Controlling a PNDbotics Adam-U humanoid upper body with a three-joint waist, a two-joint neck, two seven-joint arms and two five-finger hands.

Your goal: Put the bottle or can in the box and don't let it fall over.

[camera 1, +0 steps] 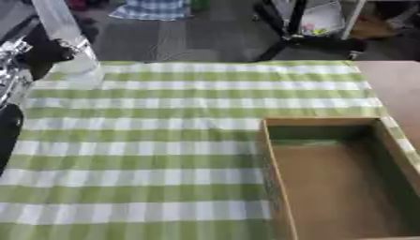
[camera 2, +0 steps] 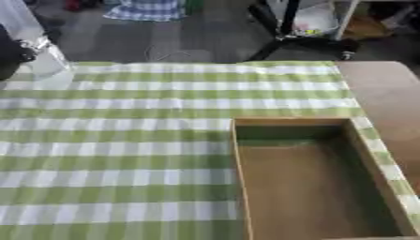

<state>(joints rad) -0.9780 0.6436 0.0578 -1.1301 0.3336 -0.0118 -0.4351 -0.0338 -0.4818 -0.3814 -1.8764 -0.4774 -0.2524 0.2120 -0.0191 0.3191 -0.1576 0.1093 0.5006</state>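
Firstly, left eye view: left hand [camera 1: 37, 51] at far left table corner, curled round a clear bottle [camera 1: 70, 47], held tilted above green checked cloth [camera 1: 139, 140]; open brown box [camera 1: 275, 187] stood near right. Right eye view: same bottle partly cut off; right hand unseen.

clear bottle up at the far left, open box at the near right

the clear plastic bottle [camera 1: 72, 51] leans slightly, its base over the far left edge of the cloth, held against the dark left hand [camera 1: 41, 54] at its side. the brown cardboard box [camera 2: 316, 180] sits open-topped, well apart from that hand, toward the near right.
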